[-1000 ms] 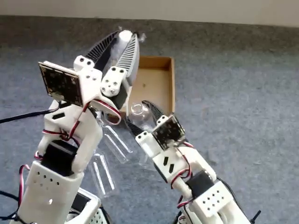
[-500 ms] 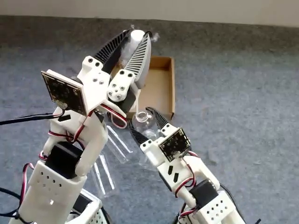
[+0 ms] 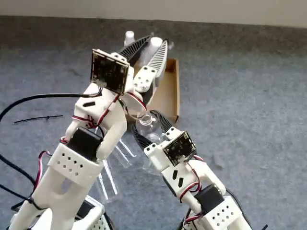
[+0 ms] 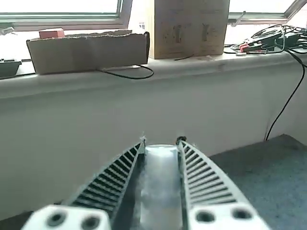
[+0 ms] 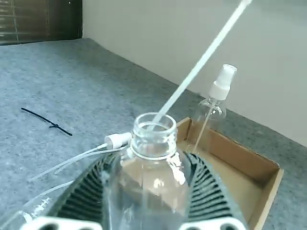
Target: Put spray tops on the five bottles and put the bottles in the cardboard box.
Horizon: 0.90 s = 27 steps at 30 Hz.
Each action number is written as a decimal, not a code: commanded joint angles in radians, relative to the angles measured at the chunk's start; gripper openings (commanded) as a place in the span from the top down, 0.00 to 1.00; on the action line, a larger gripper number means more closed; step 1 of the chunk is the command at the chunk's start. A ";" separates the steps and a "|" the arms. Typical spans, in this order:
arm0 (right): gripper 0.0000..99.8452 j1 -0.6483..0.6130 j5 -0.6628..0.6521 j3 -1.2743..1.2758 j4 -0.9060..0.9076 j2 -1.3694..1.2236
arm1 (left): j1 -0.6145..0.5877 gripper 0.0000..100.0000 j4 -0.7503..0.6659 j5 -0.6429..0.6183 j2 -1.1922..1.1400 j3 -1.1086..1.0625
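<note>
My left gripper (image 3: pixel 154 41) is raised above the cardboard box (image 3: pixel 167 91), shut on a white spray top (image 3: pixel 154 46); the same spray top (image 4: pixel 160 184) sits between the ribbed fingers. Its thin dip tube (image 5: pixel 201 62) slants down into the open neck of a clear bottle (image 5: pixel 153 165). My right gripper (image 3: pixel 143 122) is shut on that bottle (image 3: pixel 146 125), holding it upright just in front of the box (image 5: pixel 240 165). A bottle with a spray top fitted (image 5: pixel 214 98) stands at the box's far corner, also seen as the capped bottle (image 3: pixel 128 37).
Clear bottles (image 3: pixel 109 175) lie on the grey carpet under the left arm. A loose spray top (image 5: pixel 118 139) with its tube lies beside the held bottle. A black cable tie (image 3: pixel 36 118) lies on the carpet to the left. A pale wall bounds the far side.
The left arm has swung slightly down and to the right with the spray top, bringing its tube over and into the bottle's neck. The right arm shifted slightly, then held still.
</note>
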<state>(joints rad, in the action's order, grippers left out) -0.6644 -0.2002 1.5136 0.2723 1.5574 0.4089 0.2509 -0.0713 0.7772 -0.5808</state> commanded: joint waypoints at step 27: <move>1.00 0.001 0.009 -0.008 0.002 0.010 | 0.097 0.99 0.106 0.006 -0.001 0.148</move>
<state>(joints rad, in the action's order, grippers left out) -0.6644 -0.2002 1.5136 0.2723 1.5574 0.4994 0.3353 -0.0713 0.7772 -0.4780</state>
